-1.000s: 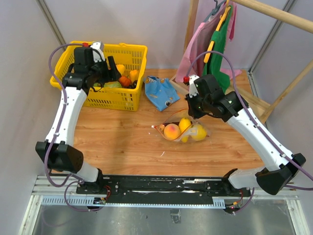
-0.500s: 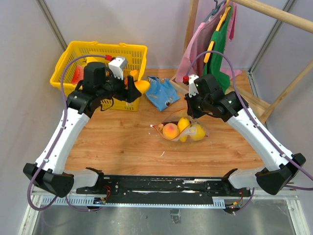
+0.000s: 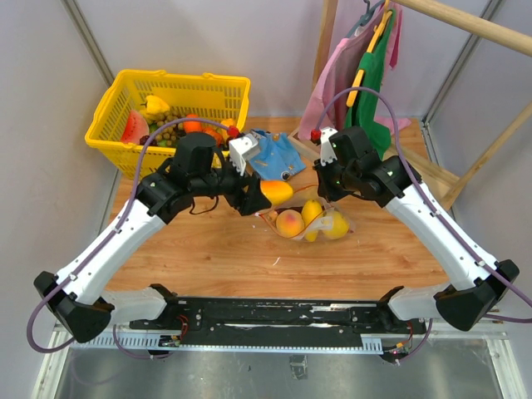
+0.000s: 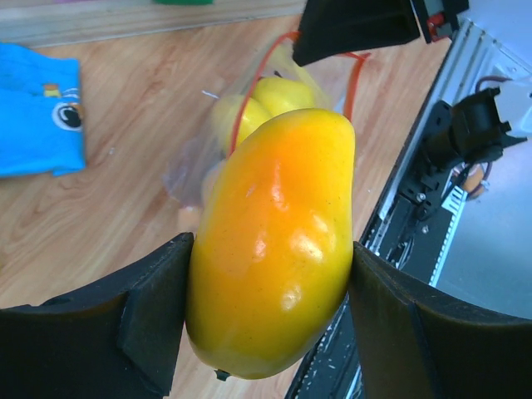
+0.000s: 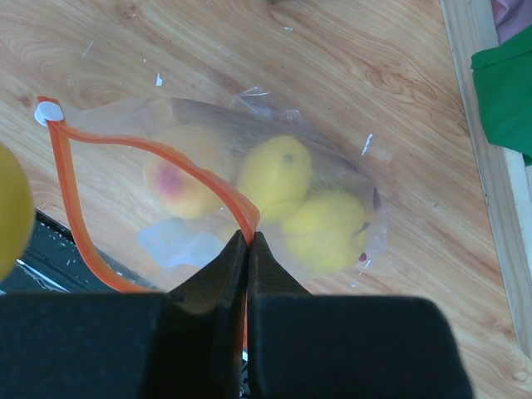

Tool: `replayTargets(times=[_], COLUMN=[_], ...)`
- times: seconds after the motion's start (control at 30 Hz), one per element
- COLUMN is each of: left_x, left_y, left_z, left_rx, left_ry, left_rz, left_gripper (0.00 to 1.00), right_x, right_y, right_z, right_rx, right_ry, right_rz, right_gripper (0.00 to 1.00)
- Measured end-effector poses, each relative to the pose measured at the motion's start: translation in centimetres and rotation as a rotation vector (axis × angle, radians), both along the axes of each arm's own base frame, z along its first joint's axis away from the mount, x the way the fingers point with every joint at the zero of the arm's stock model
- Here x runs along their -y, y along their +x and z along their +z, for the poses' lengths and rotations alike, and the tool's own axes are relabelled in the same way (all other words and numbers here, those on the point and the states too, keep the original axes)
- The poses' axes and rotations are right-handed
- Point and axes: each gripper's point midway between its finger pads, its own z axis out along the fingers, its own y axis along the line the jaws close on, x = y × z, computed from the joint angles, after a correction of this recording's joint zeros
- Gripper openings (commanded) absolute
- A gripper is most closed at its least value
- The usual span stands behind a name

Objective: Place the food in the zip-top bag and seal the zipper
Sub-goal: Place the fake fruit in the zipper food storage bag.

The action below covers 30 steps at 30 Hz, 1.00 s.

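Note:
My left gripper is shut on the yellow-orange mango, which it holds in the air just left of the bag's mouth. The clear zip-top bag lies mid-table with its mouth open. It holds an orange-pink peach and two yellow fruits. My right gripper is shut on the red-orange zipper and holds that edge up. In the right wrist view the peach and the yellow fruits show through the plastic. The dark red slice is also in the bag, just behind the peach.
A yellow mesh basket with several toy foods stands at the back left. A blue soft pouch lies behind the bag. A wooden rack with hanging cloths stands at the back right.
My left gripper has carried the mango from the basket rightward and forward to the bag's mouth. The right gripper has held the zipper edge in place.

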Motion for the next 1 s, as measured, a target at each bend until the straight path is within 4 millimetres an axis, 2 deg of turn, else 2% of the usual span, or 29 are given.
replayTargets(times=[0.3, 0.57, 1.0], left_x=[3.5, 5.6, 7.3], left_y=[-1.9, -0.9, 0.4], left_z=[-2.1, -5.0, -8.0], left_rx=[-0.020, -0.046, -0.070], left_ry=[0.042, 0.101, 0.146], left_rz=[-0.097, -0.082, -0.015], left_gripper=[0.00, 0.00, 0.01], right_x=[-0.4, -0.7, -1.3], right_y=[0.0, -0.5, -0.8], right_z=[-0.3, -0.4, -0.4], right_rx=[-0.010, -0.018, -0.028], right_ry=[0.018, 0.047, 0.076], right_rz=[0.004, 0.014, 0.039], right_gripper=[0.01, 0.01, 0.01])
